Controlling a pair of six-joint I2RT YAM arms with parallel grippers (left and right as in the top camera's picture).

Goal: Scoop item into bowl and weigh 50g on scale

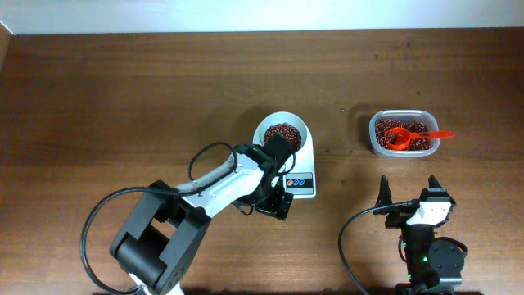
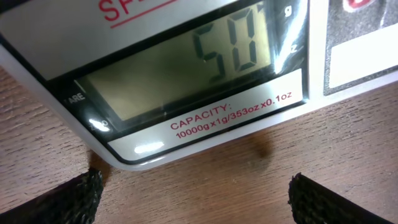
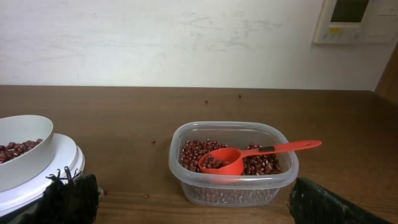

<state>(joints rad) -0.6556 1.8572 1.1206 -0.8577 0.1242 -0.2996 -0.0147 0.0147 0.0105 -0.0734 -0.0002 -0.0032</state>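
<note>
L gripper (image 2: pixel 199 198) wide, empty, near scale (image 2: pixel 205 127)

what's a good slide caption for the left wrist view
The scale reads 50, seen between the open jaws of the left gripper

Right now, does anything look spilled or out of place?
A few loose specks, probably small dark reddish-brown beans, lie on the brown wooden table around the clear plastic tub. Nothing else stands out.

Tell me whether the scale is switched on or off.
On. The scale has a display showing digits that read 50 in the left wrist view.
</note>
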